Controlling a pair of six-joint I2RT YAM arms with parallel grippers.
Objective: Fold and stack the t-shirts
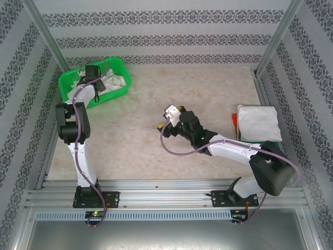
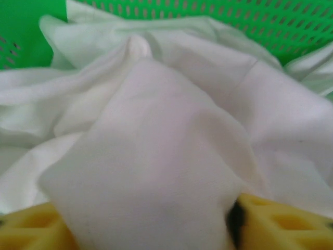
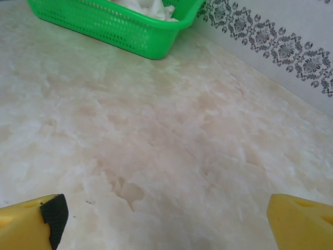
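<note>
The L gripper is hanging down in the green basket at the back L corner of the table. Up close, a bump of white cloth from the loose t-shirts is sitting btw its two yellow fingers. It looks like the fingers are squeezing the cloth, but the view is v. close & blurry, so not fully sure. The R gripper is hanging over the middle of the table w/ its fingers wide apart & nothing in them. The folded t-shirts are lying in a neat pile on the R side of the table, white on top, w/ a bit of red & green showing at the L edge.
</note>
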